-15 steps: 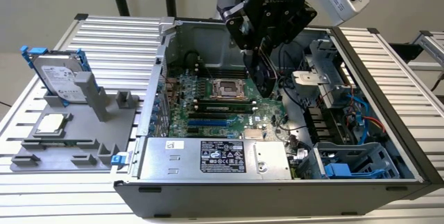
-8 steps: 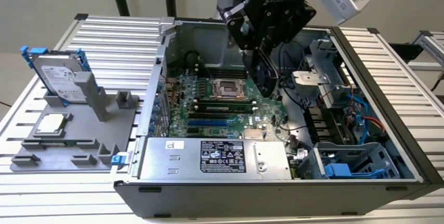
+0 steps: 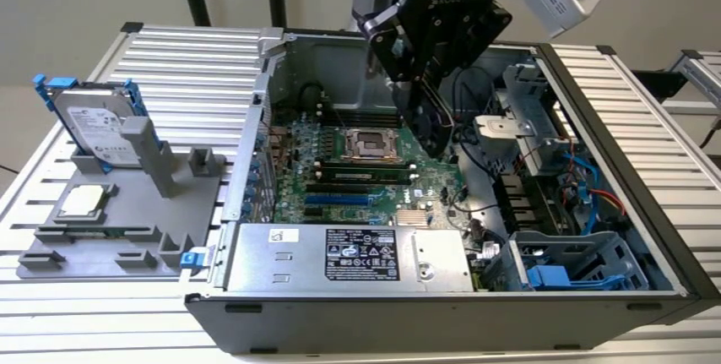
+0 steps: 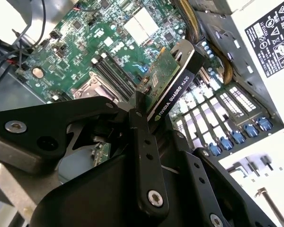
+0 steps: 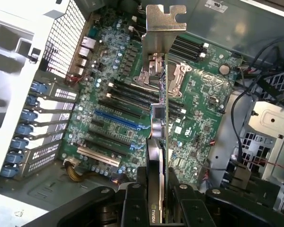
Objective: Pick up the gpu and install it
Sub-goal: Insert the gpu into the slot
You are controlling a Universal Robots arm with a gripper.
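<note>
Exterior view puts the end effector [image 3: 424, 85] over the open computer case [image 3: 631, 127], which lies on its side on the slatted desk [image 3: 181, 60] and takes up most of the desk toward the exterior view's right edge. Both wrist views show the end effector's fingers [image 4: 141, 142] clamped shut on the gpu [image 4: 173, 80], so the pick-up reads as done. The card is gripped at one end, with its silver bracket [image 5: 164, 23] at the end away from the end effector, green board on one face and black shroud on the other. In the first wrist view it is seen edge-on, hanging over the motherboard [image 5: 203, 94] near the processor socket [image 5: 173, 75] and apart from the expansion slots [image 5: 114, 120]. None of its lower edge sits in a slot, so I judge the install not yet done: the card is neither lined up with a slot nor pressed home. By count there is one gpu, one end effector, one motherboard with one processor socket, and one power supply [image 3: 349, 254] along the case's near wall. On the grey fixture [image 3: 113, 229] by the desk's edge at the exterior view's left stand one hard drive in a blue frame [image 3: 96, 123] and one loose processor chip [image 3: 84, 202]. A row of blue retaining clips [image 5: 26, 122] lines the case's rear openings; I cannot count them surely.
</note>
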